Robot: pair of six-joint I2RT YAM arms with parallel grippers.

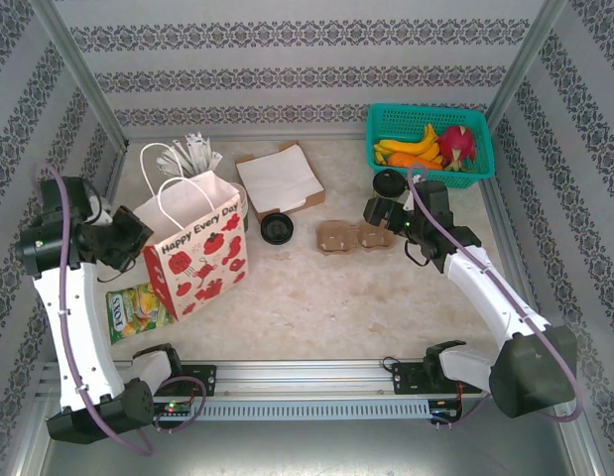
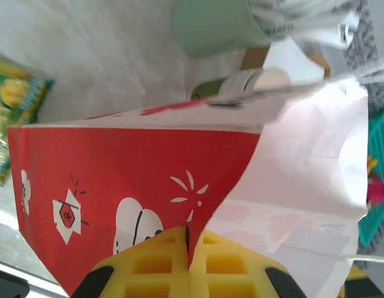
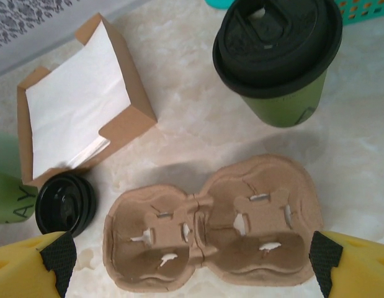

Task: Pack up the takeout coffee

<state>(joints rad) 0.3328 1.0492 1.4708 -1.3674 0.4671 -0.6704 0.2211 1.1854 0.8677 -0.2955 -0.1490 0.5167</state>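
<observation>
**Right gripper wide open short of the coffee; left gripper clamped on the bag**

1. Location of the takeout coffee: it stands upright, lid on, just ahead of the right gripper and off toward its right finger. It is apart from both fingers. In the top view the takeout coffee sits just past the right gripper, on the side toward the basket.

2. Right gripper: jaws spread wide, nothing held. The cup carrier lies directly below, between the two fingers.

3. Left gripper: jaws pinched together on the top edge of the paper bag. The coffee is well away from it, across the table.

4. Arm pose: the right arm reaches forward and inward from its base, wrist pitched down over the cup carrier. The left arm rises along the table's left edge, its wrist turned inward, with the left gripper at the paper bag.

5. Count:
   - lidded coffee: one
   - cup carrier: one, with two wells, both vacant
   - paper bag: one, upright
   - napkin box: one
   - loose black lid: one
   - fruit basket: one
   - snack packet: one
</observation>
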